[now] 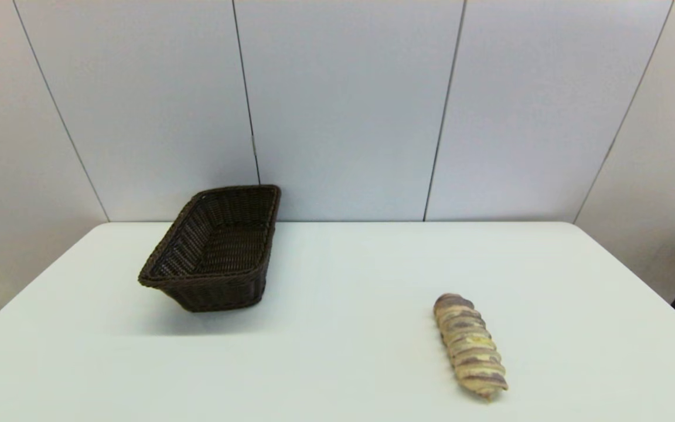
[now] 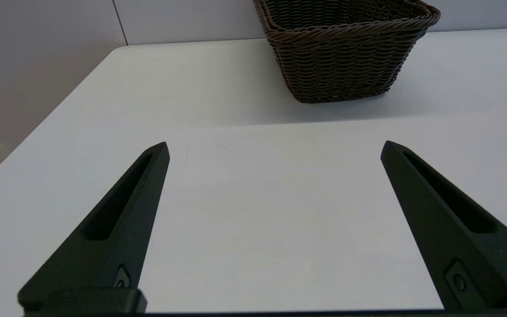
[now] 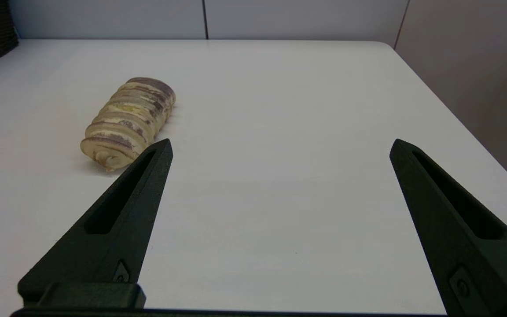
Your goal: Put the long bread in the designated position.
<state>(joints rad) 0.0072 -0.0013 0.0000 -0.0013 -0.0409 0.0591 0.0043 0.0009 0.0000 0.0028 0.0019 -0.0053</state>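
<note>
on white table (image 1: 337,275), far left: dark wicker basket (image 1: 215,246), nothing seen inside. long bread (image 1: 470,344) lies flat near right, well apart from basket. head view shows neither arm. left wrist view only: left tool (image 2: 274,149) wide open, holding nothing, basket ahead. right wrist view only: right tool (image 3: 280,147) wide open, holding nothing, bread just beyond one fingertip.
</note>
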